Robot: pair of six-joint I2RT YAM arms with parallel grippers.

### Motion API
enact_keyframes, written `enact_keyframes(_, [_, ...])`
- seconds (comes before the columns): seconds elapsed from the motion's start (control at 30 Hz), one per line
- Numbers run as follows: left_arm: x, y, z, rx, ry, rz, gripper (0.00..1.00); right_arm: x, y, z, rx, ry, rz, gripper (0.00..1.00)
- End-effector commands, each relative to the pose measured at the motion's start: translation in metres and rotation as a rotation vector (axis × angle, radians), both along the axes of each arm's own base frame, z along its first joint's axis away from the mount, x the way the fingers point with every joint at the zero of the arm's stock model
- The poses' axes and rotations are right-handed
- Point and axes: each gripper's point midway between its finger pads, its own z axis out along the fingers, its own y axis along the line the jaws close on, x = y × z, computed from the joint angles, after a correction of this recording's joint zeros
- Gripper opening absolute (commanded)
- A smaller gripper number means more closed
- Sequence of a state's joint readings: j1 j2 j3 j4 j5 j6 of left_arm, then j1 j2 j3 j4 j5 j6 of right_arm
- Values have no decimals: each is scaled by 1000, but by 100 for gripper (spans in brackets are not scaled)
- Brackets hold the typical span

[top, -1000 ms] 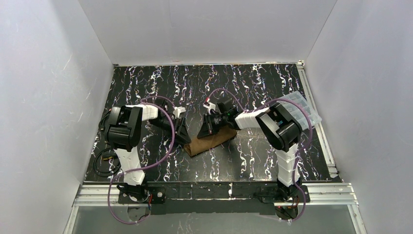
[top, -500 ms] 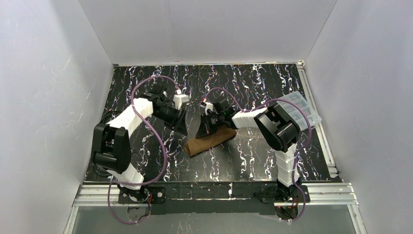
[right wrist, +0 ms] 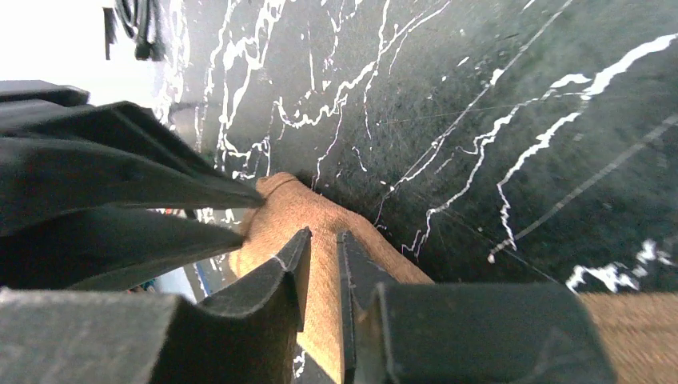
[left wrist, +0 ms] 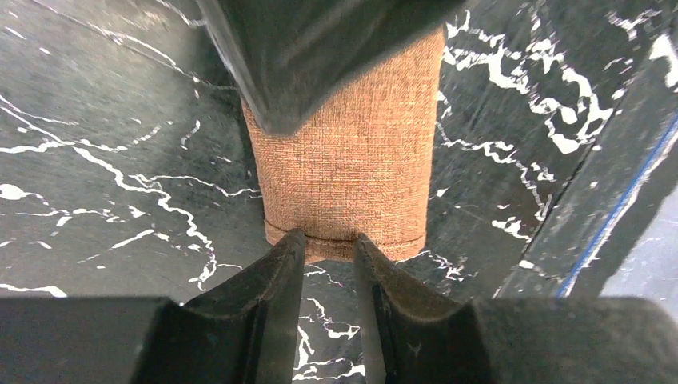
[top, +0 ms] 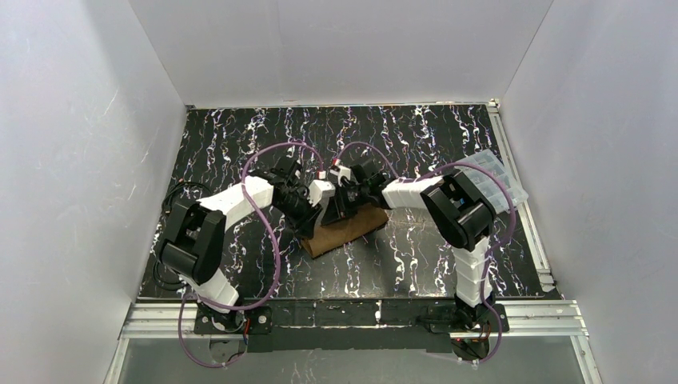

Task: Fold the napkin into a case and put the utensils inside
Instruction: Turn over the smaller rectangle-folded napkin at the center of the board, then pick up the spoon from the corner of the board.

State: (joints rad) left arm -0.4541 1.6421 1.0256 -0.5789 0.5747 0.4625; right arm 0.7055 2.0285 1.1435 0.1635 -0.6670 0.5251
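the case (top: pixel 352 230), the napkin already folded into a narrow layered pouch, lies flat on the tabletop (top: pixel 432 144) between the two arms, and both arms crowd its near-left end. the left tool (left wrist: pixel 328 238) sits at the rounded end of the pouch with its jaws a narrow gap apart and the folded rim right at their tips; whether cloth is pinched there i cannot tell. the right tool (right wrist: pixel 324 234) bears down on the top of the same end, jaws also nearly together with brown cloth showing in the gap, and again i cannot tell whether it grips a layer or only rests on it. no utensils can be made out, so judging from this the filling is not yet done; a clear box (top: pixel 500 180) stands well apart at the right edge. the main risk is that a pull on only the outer layer would unroll the fold rather than open a mouth. with the tips almost touching, a small misjudged move could knock one tool against the other. a sideways drag could slide the light pouch across the slick tabletop.
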Motion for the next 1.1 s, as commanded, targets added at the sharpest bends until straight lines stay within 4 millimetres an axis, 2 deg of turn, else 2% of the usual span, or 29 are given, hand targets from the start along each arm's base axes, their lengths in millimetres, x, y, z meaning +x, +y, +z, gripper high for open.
enact_keyframes(0.0, [-9,13,-21,94,-65,-81,27,25,-11,57,89,-59,-30,29])
enact_keyframes(0.17, [-19,18,-34,140,-79,-127,26,49,-44,92,131,-99,-96,39])
enact_keyframes(0.27, [-21,23,-40,178,-113,-161,25,64,-76,106,110,-148,-147,41])
enact_keyframes(0.4, [-24,28,-45,219,-144,-202,24,77,-129,94,44,-141,-242,40])
enact_keyframes(0.5, [-26,32,-47,235,-160,-227,22,71,-146,77,-24,-135,-249,41])
enact_keyframes(0.63, [-27,36,-50,255,-191,-259,20,59,-152,51,-71,-95,-233,43])
enact_keyframes(0.73, [-27,39,-53,269,-224,-292,18,56,-150,43,-66,-78,-231,39])
enact_keyframes(0.9, [-29,43,-58,299,-283,-374,13,62,-137,34,-64,-70,-219,19])
enact_keyframes(1.07, [-28,45,-60,318,-323,-434,8,76,-131,31,-100,-92,-235,21])
